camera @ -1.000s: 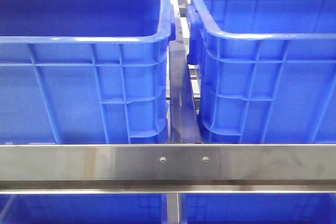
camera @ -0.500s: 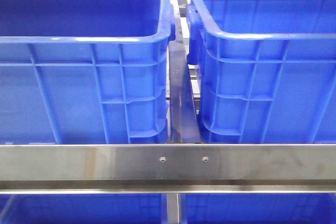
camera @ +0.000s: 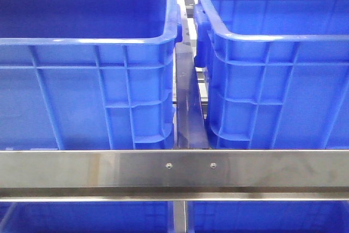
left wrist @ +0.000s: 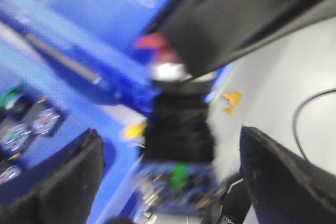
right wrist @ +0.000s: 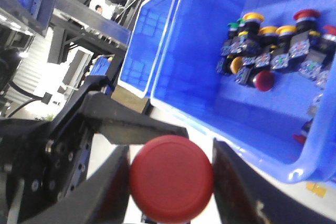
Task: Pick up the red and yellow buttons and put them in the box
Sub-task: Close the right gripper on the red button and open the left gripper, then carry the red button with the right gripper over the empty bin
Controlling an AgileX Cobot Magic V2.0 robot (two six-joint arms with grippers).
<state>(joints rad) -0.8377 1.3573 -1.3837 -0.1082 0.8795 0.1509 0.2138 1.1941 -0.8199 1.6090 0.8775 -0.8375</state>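
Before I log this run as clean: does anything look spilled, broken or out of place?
One thing stands out. The right tool grips a red button; the other buttons lie jumbled inside the blue crate, a small yellow-orange piece outside it. Left wrist view is blurred.

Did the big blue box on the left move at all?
No. The left box sits the same against the metal bar as before.

You see left gripper [left wrist: 168, 182]: black fingers [left wrist: 58, 177], matte, rough-textured pads, edges worn. Right gripper [right wrist: 170, 182]: black fingers [right wrist: 113, 190], flat inner faces. Black metal linkage bracket [right wrist: 58, 150] beside it, small screws visible in plate. No markings legible; left wrist view blurred.
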